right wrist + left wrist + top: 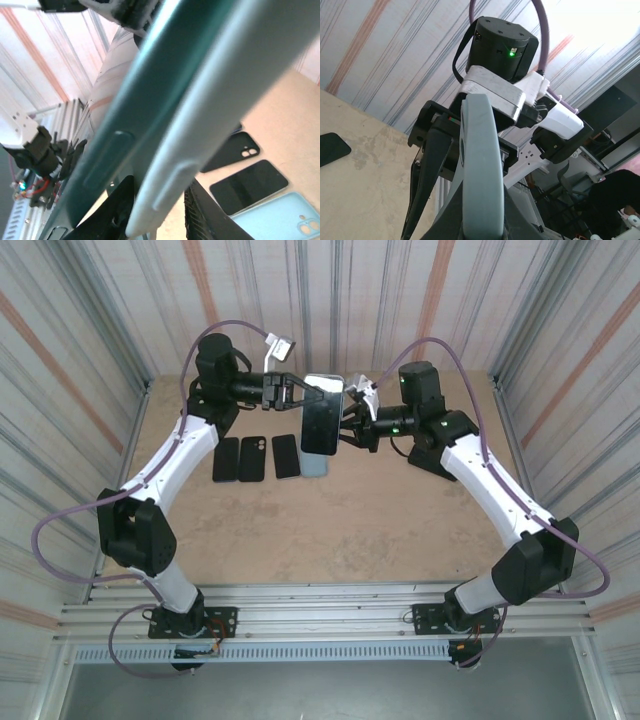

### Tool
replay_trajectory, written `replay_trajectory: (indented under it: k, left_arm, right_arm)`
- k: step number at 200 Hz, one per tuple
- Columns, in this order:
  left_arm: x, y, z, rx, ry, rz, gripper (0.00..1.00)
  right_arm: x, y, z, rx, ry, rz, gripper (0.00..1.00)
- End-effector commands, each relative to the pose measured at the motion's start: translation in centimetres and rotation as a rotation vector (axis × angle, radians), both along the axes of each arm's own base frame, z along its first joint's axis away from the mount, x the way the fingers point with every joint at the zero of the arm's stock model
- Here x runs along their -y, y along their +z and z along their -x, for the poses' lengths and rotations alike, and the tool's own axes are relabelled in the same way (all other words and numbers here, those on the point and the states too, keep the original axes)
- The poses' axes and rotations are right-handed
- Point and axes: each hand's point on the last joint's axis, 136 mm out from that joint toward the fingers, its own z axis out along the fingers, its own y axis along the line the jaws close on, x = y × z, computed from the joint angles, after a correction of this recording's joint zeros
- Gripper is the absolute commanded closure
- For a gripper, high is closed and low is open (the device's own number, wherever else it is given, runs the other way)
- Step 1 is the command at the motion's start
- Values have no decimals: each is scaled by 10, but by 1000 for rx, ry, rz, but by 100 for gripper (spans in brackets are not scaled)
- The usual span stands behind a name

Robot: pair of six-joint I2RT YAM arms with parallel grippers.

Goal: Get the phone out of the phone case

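Tan table (380,530) fills the middle of the top view. At centre left three dark slabs lie flat in a row, side by side: first (226,460), second (252,459) and third (286,456). In the right wrist view one of them is a black case (235,150) with lens holes. Just above the row, the left gripper (300,395) is clenched on the left edge of the phone (322,420), which is held off the table, upright, at upper centre between the two arms. In the left wrist view the phone (480,165) stands edge-on, rising from bottom centre. Below it a blue case (316,468) lies on the table, partly hidden by the phone. To the right, the right gripper (350,425) is at the phone's right edge. In its wrist view the teal phone edge (165,85) and the pale case (225,90) run side by side from lower left to upper right, with a dark finger (117,205) on either side at the bottom. That claw stands slack, not pressing on them.
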Motion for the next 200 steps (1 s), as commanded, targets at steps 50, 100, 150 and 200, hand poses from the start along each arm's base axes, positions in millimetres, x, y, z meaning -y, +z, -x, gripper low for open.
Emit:
replay_trajectory:
  k: [50,100,150,200]
  left_arm:
    - [6,11,-48,-267,274,97,100]
    - [4,-10,-67,-471,344,130,100]
    - [10,-30,-73,-539,311,113,100]
    - [14,-41,-80,-559,293,98,92]
  right_arm:
    - [4,32,-8,-268,-81,-342,61]
    - [19,36,-30,-471,-204,-574,62]
    - [21,34,-33,-546,-227,-671,71]
    - [17,28,-33,-598,-238,-689,84]
